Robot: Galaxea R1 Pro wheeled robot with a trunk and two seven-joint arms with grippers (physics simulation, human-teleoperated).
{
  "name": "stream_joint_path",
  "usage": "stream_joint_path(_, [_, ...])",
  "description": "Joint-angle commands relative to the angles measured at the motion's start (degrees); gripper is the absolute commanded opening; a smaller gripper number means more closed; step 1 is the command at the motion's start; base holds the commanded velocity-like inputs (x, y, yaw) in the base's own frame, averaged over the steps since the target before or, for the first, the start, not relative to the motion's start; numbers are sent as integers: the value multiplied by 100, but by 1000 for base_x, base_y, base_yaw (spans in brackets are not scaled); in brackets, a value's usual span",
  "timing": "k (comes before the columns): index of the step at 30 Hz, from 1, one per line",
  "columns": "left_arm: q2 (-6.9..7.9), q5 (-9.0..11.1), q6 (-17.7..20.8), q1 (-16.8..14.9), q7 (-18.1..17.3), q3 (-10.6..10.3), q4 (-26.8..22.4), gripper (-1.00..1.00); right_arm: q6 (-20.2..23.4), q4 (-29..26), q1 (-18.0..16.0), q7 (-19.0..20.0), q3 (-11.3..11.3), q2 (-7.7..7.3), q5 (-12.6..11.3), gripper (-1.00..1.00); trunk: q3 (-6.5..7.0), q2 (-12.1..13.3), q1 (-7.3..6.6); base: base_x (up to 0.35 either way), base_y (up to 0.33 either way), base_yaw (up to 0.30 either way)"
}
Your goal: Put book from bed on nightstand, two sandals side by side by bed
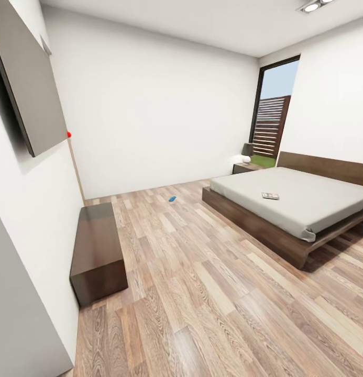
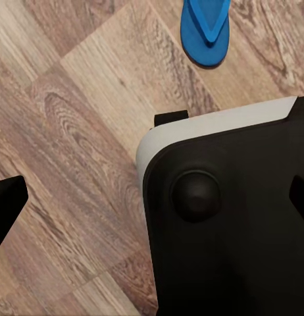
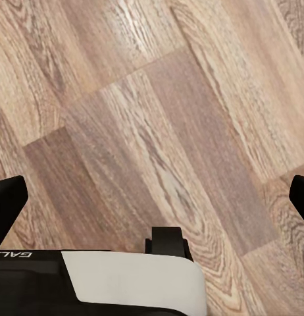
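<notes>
Bedroom floor (image 1: 202,293) of wood planks runs ahead of me in my head view, white walls on three sides and a tall black-framed window (image 1: 273,112) at the far right corner with a slatted brown fence behind it. My bed (image 1: 286,209) sits at the right, dark-brown frame and headboard under a plain light-grey mattress, and the book (image 1: 270,196) lies flat on that mattress, well in from the edges. One nightstand (image 1: 245,167) stands in the corner just beside the head of the bed, with a small pale object on top (too small for me to name). A blue sandal (image 1: 172,199) lies on the planks near the far wall, well apart from the bed. Along the left wall stands a low dark cabinet (image 1: 97,251), with a grey panel (image 1: 29,78) mounted above it. My left wrist view looks down over my own dark base at the planks, where a blue sandal (image 2: 204,29) lies flat just beyond it. My left gripper (image 2: 152,197) and my right gripper (image 3: 152,197) both have fingertips spread to opposite edges of their views, released and grasping nothing.
</notes>
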Motion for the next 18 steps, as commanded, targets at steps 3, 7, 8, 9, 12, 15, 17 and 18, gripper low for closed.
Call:
stream_joint_path(3, [0, -7, -18, -3, 35, -46, 4, 100, -19, 5, -5, 4, -1, -1, 1, 100, -6, -3, 0, 0, 0, -9])
stream_joint_path(7, [0, -7, -19, -4, 35, -46, 4, 100, -19, 5, -5, 4, -1, -1, 1, 100, -6, -3, 0, 0, 0, -6])
stream_joint_path(8, [0, -7, -18, -4, 35, -46, 4, 100, -19, 5, -4, 4, -1, -1, 1, 100, -6, -3, 0, 0, 0, -4])
stream_joint_path(9, [0, -7, -18, -4, 35, -46, 4, 100, -19, 5, -4, 4, -1, -1, 1, 100, -6, -3, 0, 0, 0, -3])
stream_joint_path(12, [0, -7, -17, -3, 35, -46, 4, 100, -19, 5, -5, 4, -1, -1, 3, 100, -6, -3, 0, 0, 2, -2])
stream_joint_path(15, [0, -7, -17, -1, 35, -46, 4, 100, -19, 5, -4, 4, -1, -1, 2, 100, -6, -3, 0, 0, 20, -1])
stream_joint_path(17, [0, -7, -16, 0, 35, -46, 4, 100, -19, 5, -5, 4, -1, -1, 2, 100, -6, -3, 0, 0, 43, -1])
stream_joint_path(18, [0, -7, -17, -1, 35, -45, 4, 100, -19, 5, -4, 4, -1, -1, 3, 100, -6, -3, 0, 0, 53, -1])
